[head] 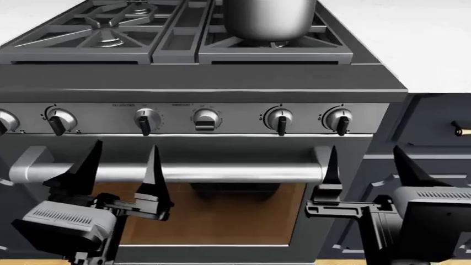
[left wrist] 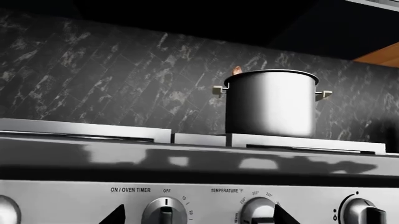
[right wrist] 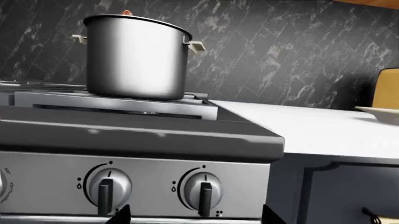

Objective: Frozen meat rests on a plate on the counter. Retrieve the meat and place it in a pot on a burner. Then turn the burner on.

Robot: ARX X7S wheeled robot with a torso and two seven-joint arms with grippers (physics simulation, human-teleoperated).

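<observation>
Now both grippers' fingers (head: 154,176) gape empty below the cylindrical steel pot (left wrist: 271,102).

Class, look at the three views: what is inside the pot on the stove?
Only a reddish tip of the meat shows above the rim of the pot. The rest of it and the pot's inside are hidden by its wall.

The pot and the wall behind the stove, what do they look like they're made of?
The pot looks like brushed grey metal with a soft sheen, and its small side handles look cream, perhaps plastic or ceramic. The wall looks like dark polished stone tile, marble-like, with white veins.
</observation>
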